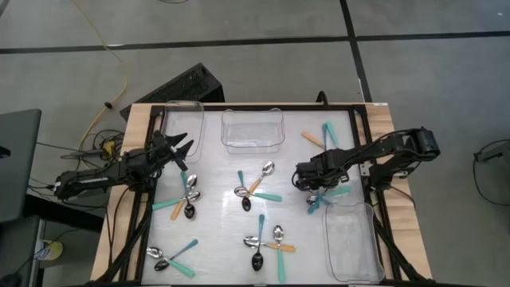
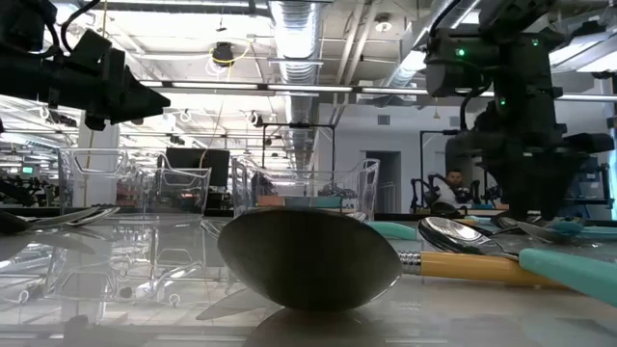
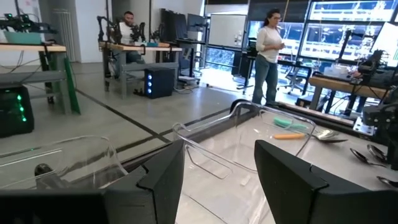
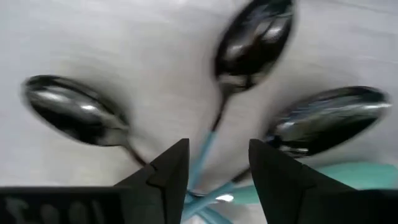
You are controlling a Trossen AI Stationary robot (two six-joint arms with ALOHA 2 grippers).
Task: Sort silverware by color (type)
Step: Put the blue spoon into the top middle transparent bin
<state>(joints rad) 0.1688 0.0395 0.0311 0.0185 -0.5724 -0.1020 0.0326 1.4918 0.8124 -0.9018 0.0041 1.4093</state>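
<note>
Small spoons with teal, blue or orange handles lie flat on the white table in several clusters (image 1: 255,191) (image 1: 189,199) (image 1: 267,239). My right gripper (image 1: 303,177) (image 4: 217,158) is open and points down over the right-hand cluster (image 1: 323,195). Three shiny bowls show below it, and a blue-handled spoon (image 4: 208,140) runs between its fingers; no touch shows. My left gripper (image 1: 185,150) (image 3: 217,155) is open in the air by the far-left clear bin (image 1: 183,119).
A clear bin stands at the far middle (image 1: 253,129) and another at the near right (image 1: 351,239). More spoons lie at the far right (image 1: 323,137) and near left (image 1: 167,257). One spoon bowl (image 2: 308,260) lies close to the low camera. People show in the room beyond.
</note>
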